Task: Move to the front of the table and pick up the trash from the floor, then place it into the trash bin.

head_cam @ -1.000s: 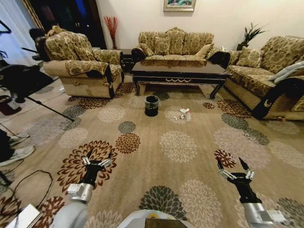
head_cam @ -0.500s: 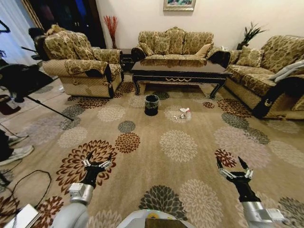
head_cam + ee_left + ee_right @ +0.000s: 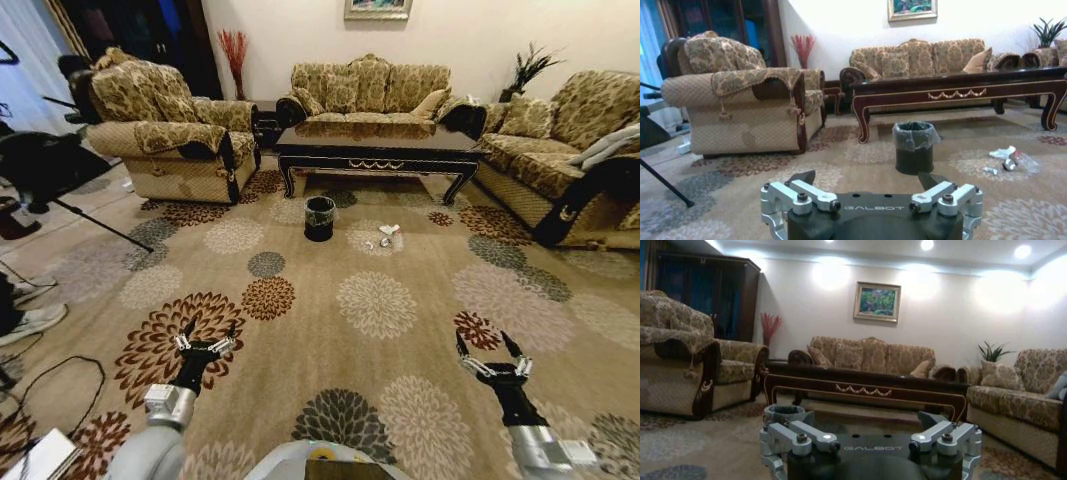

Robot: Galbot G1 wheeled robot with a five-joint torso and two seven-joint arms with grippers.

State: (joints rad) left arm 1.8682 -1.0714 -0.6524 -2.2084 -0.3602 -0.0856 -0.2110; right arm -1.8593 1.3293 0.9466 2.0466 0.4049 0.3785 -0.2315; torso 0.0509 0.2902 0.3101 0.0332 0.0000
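Both grippers hang spread wide and empty over the floor — left gripper, right gripper. Well ahead of them lies the trash, beside the trash bin, before the table.

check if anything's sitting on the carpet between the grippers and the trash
Nothing visible does. Open patterned floor runs from the left gripper and right gripper, both open, up to the trash, which lies beside the trash bin before the table.

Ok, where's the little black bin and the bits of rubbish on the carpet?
Small round black bin (image 3: 320, 224), head view, on its dark side wall.
White crumpled rubbish scraps (image 3: 388, 231), head view, on the largest white scrap.
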